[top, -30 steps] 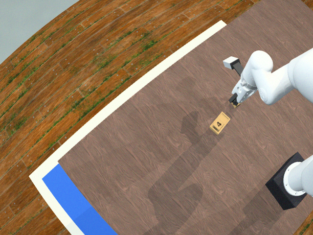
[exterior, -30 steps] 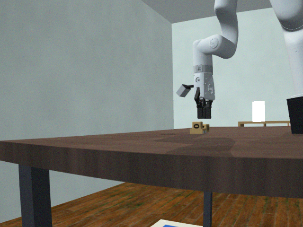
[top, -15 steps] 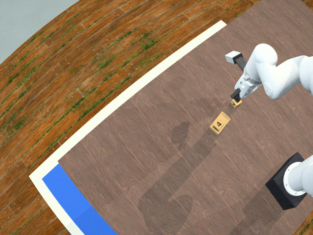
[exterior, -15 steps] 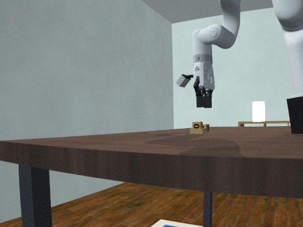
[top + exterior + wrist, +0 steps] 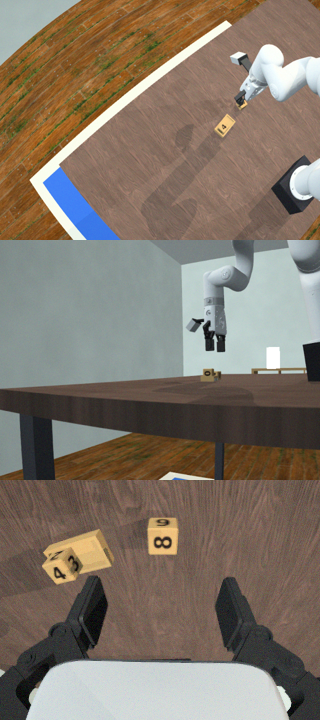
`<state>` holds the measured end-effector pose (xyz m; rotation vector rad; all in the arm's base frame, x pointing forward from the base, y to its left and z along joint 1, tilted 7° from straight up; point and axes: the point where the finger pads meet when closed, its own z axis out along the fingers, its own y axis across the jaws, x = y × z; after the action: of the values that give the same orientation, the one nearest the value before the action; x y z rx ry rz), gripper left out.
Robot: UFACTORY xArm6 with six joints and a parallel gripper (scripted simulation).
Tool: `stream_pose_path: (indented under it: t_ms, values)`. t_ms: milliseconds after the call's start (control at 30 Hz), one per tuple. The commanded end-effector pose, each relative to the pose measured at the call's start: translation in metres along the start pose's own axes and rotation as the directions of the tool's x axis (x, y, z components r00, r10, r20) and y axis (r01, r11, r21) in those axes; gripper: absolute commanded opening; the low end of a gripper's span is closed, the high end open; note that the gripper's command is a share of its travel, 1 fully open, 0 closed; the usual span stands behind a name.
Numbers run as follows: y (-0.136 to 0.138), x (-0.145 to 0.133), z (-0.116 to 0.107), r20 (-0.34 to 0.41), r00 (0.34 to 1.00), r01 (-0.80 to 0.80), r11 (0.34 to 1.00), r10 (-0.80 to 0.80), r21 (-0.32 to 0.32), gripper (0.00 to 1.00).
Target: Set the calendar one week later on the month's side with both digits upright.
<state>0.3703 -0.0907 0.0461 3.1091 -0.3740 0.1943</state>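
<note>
A small wooden tray lies on the brown table. One wooden cube stands in it, with 4 on top and 0 on the side seen by the exterior view. The second cube stands alone on the table beside the tray, with 8 on top and 9 on its far side. My gripper is open and empty. It hangs well above the loose cube.
The robot's black base stands on the table to the right. A white and blue mat lies on the floor below the table's edge. A pallet with a white box stands far behind.
</note>
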Motion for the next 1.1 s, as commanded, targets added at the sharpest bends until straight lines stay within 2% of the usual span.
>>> stream_pose_path:
  t_ms: [0, 467, 600, 800, 967, 1067]
  values:
    - [0.0000, 0.0014, -0.0010, -0.004, 1.000, 0.000, 1.000, 0.000, 0.000, 1.00]
    - [0.0000, 0.0014, -0.0009, -0.004, 0.997, 0.073, 0.997, -0.073, 0.000, 1.00]
    - [-0.0001, 0.0014, -0.0008, -0.004, 0.984, 0.181, 0.984, -0.181, -0.001, 1.00]
    - [-0.0002, 0.0013, -0.0006, -0.003, 0.921, 0.389, 0.921, -0.389, -0.002, 1.00]
    - [-0.0003, 0.0013, -0.0003, -0.003, 0.820, 0.572, 0.820, -0.572, -0.002, 1.00]
    - [-0.0003, 0.0013, -0.0003, -0.003, 0.804, 0.594, 0.804, -0.594, -0.002, 1.00]
